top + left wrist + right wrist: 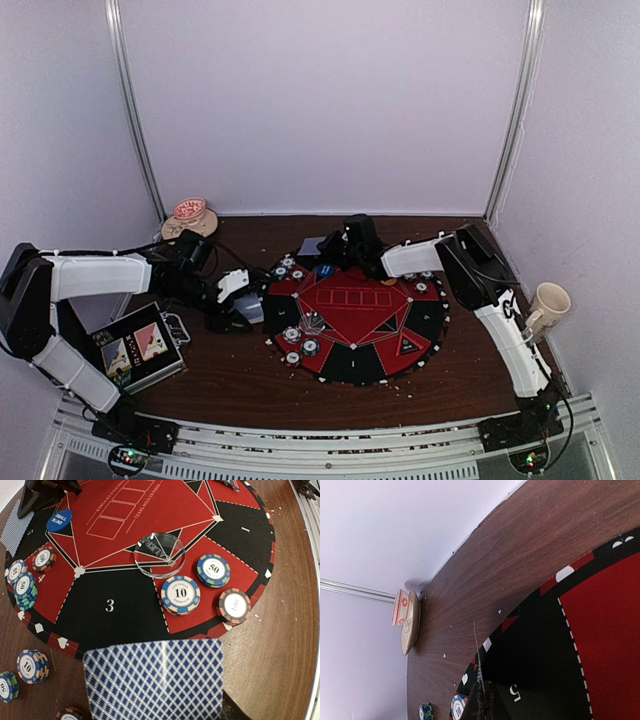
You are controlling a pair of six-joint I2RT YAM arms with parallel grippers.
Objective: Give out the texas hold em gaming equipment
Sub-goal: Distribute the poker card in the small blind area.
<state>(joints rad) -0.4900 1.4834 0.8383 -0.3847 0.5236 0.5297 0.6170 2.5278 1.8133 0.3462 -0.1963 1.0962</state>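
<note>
So the deck of blue-and-white diamond-backed playing cards [155, 680] fills the bottom middle of the left wrist view, pinched by the left gripper [240, 312]. The fingers themselves are hidden behind the deck, but in the top view it sits right at the gripper's tip, at the left edge of the round red-and-black felt poker mat [425, 325]. Up close, the deck's far edge overlaps the mat's rim by the black wedge marked 3. Just beyond it on a red wedge there's a striped chip marked 10 [180, 595], with a blue-green chip marked 50 [213, 571] above right and a dark chip marked 100 [234, 606] at the mat's rim. A clear round disc [160, 555] lies a bit further toward the middle of the frame. At upper left there's a round blue SMALL BLIND button [59, 521], and below it a few short chip stacks [25, 587] sit along the mat's left edge. Three more stacks [32, 666] are off the mat on the brown wooden table [290, 645]. A patterned card [15, 527] shows at the far upper left, next to the right gripper [345, 250], whose fingers are pressed together. A thin pale edge sticks out from between them in its own wrist view, but I can't tell what it is. Further out, a beige mug [548, 300] is at the right edge of the top view, a metal case with card pictures [135, 350] is at lower left, and a tan dish [190, 220] is at the back left.
</note>
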